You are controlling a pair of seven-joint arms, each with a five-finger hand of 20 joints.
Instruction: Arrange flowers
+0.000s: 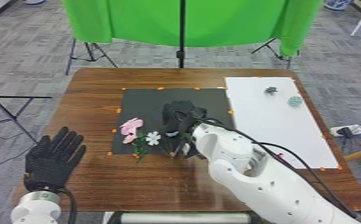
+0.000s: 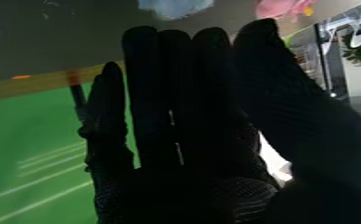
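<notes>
Black mat [image 1: 150, 102]: from where I stand, apparently the arranging ground. On its left side: pink flowers [image 1: 132, 125] and white flower [image 1: 153, 137], grouped probably as one bouquet. Over it: right hand [image 1: 183, 111], fingers straight, setting down the white flower. Left of it: left hand [image 1: 52, 164], open, empty, presumably parked clear.

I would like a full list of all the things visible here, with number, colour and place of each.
Pink flowers: at least two, pink, near left part of mat
White flower: one, white, right of them
Mat: one, black, table's centre
Sheet: one, white, table's right side
Rosettes: two, dark and pale green, sheet's far part
Table: one, brown, middle
Cloth: one, green, beyond table
Arms: two, white, from bottom edge
Left hand: one, black, table's near left
Right hand: one, black, over mat
</notes>
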